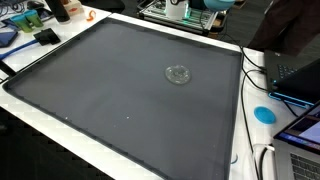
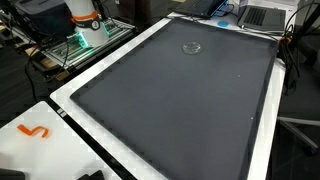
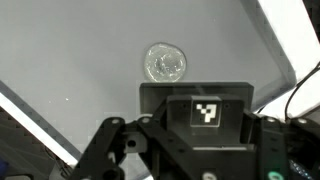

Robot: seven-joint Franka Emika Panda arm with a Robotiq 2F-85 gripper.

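The clear round disc [image 3: 164, 63] lies flat on the gray mat [image 3: 70, 60] at 12 o'clock from the gripper [image 3: 195, 145], apart from it. A tagged plate [image 3: 196, 110] hides the fingertips, so I cannot tell their spread. The disc has bare mat on all sides, with the mat's white edge [image 3: 285, 30] at 2 o'clock, and the wrist tilts down over the mat.

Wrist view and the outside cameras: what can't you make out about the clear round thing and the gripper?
1. Gripper: in the wrist view a black marker plate covers its fingertips, so open or shut is unclear; neither exterior view shows it.
2. Clear round thing: too small and see-through in an exterior view to tell lid from dish.
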